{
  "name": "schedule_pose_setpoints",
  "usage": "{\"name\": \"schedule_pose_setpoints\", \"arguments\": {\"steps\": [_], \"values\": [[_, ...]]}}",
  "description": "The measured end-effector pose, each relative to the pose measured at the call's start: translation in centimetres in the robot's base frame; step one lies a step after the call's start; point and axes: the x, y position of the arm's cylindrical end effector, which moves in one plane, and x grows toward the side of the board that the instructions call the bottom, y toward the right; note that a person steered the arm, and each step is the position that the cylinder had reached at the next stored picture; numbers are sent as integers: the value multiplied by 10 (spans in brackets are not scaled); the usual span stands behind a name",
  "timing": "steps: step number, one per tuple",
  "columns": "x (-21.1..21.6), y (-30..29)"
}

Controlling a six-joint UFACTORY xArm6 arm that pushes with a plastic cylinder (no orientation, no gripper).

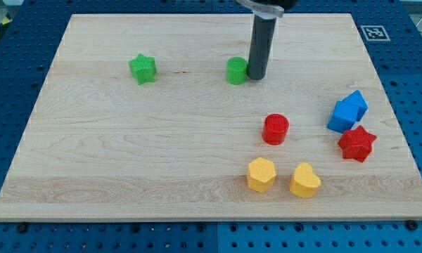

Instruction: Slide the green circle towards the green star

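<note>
The green circle [235,71] sits on the wooden board near the view's top centre. The green star [143,68] lies to its left, at about the same height, with bare wood between them. My tip [257,76] stands right against the green circle's right side, touching or nearly touching it. The dark rod rises from there to the view's top edge.
A red circle [275,129] lies right of centre. A blue block [347,111] and a red star [356,143] sit at the right. A yellow hexagon [261,174] and a yellow heart [304,180] lie near the bottom. The board's top edge [162,15] is close behind the rod.
</note>
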Motion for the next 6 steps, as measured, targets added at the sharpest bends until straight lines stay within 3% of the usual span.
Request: {"name": "schedule_pose_setpoints", "arguments": {"steps": [1, 3, 6], "values": [[-11, -3], [5, 9], [1, -37]]}}
